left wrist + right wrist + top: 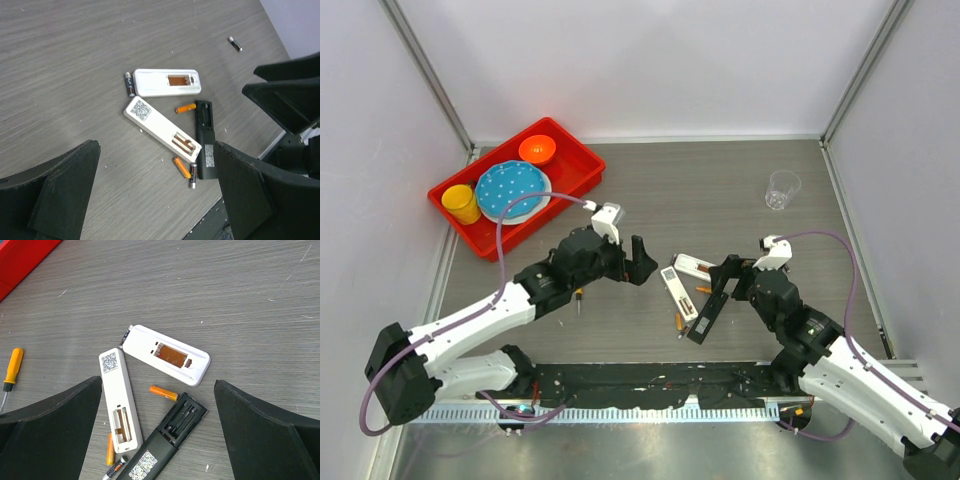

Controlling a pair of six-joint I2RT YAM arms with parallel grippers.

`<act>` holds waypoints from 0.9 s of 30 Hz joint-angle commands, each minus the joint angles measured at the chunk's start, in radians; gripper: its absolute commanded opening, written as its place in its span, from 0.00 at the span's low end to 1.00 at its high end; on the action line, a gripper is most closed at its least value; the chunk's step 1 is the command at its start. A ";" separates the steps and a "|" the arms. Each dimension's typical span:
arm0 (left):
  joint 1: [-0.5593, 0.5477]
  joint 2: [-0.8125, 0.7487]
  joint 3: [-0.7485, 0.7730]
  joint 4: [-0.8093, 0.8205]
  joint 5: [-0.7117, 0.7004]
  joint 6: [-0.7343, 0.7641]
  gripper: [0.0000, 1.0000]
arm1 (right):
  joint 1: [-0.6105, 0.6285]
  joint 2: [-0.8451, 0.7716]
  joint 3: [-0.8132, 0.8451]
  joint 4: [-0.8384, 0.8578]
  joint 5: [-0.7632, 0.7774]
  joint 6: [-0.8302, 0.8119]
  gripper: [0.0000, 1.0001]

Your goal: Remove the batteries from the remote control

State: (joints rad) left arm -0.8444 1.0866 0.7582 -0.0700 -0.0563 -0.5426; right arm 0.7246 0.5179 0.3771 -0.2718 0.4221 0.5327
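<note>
Grey wood-grain worktop [720, 190], red tray [582, 165] at its far left corner holding a blue white-dotted plate [512, 190], an orange bowl [537, 150] and a yellow cup [461, 203], clear plastic cup [782, 189] near the far right corner, orange-handled screwdriver [12, 367] lying left of centre.

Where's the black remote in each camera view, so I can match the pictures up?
Top external: black remote sits at lower centre, slanting, just right of the long white remote.
Left wrist: right of centre, running top to bottom.
Right wrist: bottom centre, slanting, cut off by the lower edge.
Shared landmark: the orange battery lying by its open compartment end.
</note>
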 commanded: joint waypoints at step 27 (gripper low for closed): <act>0.536 -0.158 -0.079 -0.243 -0.132 -0.108 1.00 | 0.001 -0.001 0.048 -0.004 0.066 0.007 1.00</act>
State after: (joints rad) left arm -0.3305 1.0176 0.6949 -0.2729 -0.0681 -0.6254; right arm 0.7246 0.5171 0.3832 -0.2924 0.4507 0.5369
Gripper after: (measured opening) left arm 0.996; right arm 0.996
